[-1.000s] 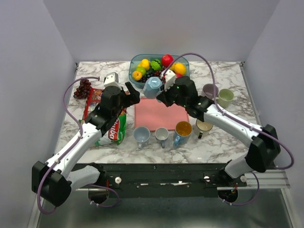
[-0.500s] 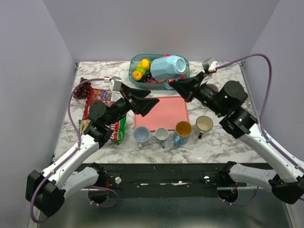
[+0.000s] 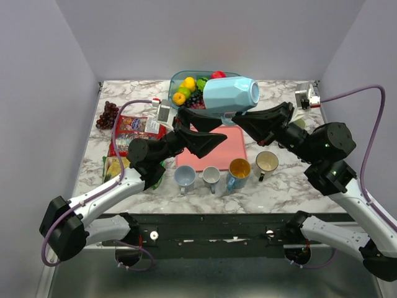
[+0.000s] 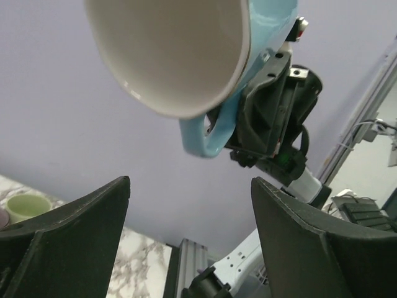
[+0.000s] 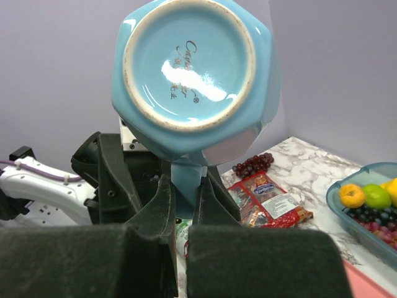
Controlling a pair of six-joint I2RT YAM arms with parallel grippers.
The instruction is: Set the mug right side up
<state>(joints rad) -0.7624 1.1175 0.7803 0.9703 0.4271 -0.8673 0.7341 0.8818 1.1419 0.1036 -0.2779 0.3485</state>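
Note:
The light blue mug (image 3: pixel 228 95) is held high in the air on its side, mouth toward the left in the top view. My right gripper (image 3: pixel 239 119) is shut on its handle (image 5: pixel 185 180); the right wrist view shows the mug's base (image 5: pixel 189 59). My left gripper (image 3: pixel 208 138) is open and empty just below and left of the mug. In the left wrist view the mug's white inside (image 4: pixel 173 46) hangs above my open left gripper (image 4: pixel 191 198).
A pink mat (image 3: pixel 211 149) lies mid-table. Several mugs (image 3: pixel 211 176) stand in a row before it, two more (image 3: pixel 296 127) at the right. A fruit bowl (image 3: pixel 186 90) is at the back. Grapes (image 3: pixel 107 115) and snack packets (image 3: pixel 134 127) lie at the left.
My right gripper has lifted the blue mug from the table high into the air and tipped it onto its side. My left gripper has risen too and is still open beneath it.

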